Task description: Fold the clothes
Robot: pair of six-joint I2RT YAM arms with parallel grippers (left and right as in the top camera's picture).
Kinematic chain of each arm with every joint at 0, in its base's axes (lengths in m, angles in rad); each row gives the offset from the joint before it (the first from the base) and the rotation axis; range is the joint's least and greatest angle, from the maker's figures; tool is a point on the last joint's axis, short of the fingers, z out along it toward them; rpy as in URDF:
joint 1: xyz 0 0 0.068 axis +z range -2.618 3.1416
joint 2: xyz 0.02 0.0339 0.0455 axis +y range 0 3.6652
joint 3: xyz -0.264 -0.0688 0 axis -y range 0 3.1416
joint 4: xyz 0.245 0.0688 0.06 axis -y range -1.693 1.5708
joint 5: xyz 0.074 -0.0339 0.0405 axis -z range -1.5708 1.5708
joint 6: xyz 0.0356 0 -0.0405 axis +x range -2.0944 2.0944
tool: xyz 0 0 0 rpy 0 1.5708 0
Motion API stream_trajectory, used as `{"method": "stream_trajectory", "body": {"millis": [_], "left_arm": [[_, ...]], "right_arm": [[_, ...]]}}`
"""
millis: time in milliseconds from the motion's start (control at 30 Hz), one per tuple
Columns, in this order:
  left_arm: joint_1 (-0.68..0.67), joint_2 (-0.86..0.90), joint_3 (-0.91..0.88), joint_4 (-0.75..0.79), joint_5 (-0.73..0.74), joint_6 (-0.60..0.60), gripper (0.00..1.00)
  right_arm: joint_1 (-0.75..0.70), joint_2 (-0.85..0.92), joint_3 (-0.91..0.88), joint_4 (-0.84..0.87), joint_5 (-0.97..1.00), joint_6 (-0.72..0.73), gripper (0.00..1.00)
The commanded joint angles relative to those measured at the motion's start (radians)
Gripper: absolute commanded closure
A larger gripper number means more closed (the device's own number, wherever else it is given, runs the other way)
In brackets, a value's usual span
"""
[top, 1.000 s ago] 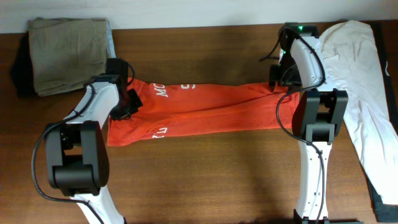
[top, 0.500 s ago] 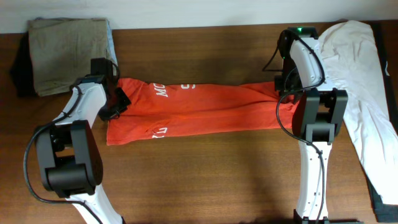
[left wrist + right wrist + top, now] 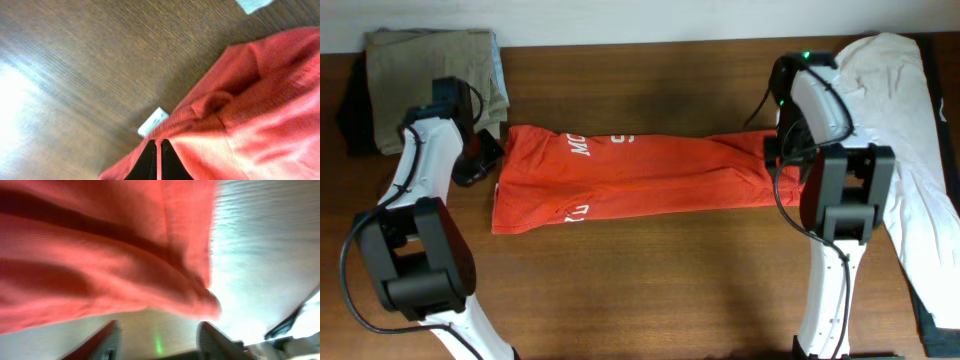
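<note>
Khaki folded garments (image 3: 430,85) sit out of the way in the bench's far left corner. At the shirt's left end, the left gripper (image 3: 478,165) is clenched; whether it nips a fold I cannot tell. The red-orange T-shirt (image 3: 640,175) lies as a long band across the bench's middle, probably narrowed for end-to-end folding. At its right end the right gripper (image 3: 775,160) is released, jaws spread. White cloth (image 3: 900,120) drapes the right edge.
</note>
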Motion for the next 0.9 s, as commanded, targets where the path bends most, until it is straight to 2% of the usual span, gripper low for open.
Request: {"method": "stream_trajectory", "body": {"millis": [0,67,133,233,333,400,600,867], "left_arm": [[-0.069,-0.062,0.055,-0.036,0.066,0.066,0.95],[-0.169,-0.058,0.052,-0.028,0.138,0.080,0.95],[-0.276,-0.054,0.037,0.016,0.135,0.080,0.94],[-0.397,-0.031,0.020,0.092,0.135,0.056,0.91],[-0.439,0.026,0.020,0.127,0.135,0.053,0.91],[-0.441,0.074,0.020,0.125,0.135,0.050,0.91],[-0.389,0.179,0.020,0.052,0.071,0.050,0.91],[-0.162,0.185,0.019,-0.052,-0.047,0.051,0.91]], "right_arm": [[0.000,-0.098,0.081,0.084,-0.080,0.041,0.36],[0.011,-0.096,0.066,0.158,-0.173,0.039,0.43],[0.041,-0.096,0.030,0.225,-0.251,0.039,0.49],[0.107,-0.096,-0.059,0.304,-0.256,0.039,0.50],[0.145,-0.096,-0.166,0.393,-0.223,0.046,0.49],[0.134,-0.096,-0.207,0.425,-0.080,0.129,0.48],[0.068,-0.096,-0.240,0.430,-0.066,0.089,0.48],[0.050,-0.096,-0.386,0.633,-0.063,0.087,0.48]]}}
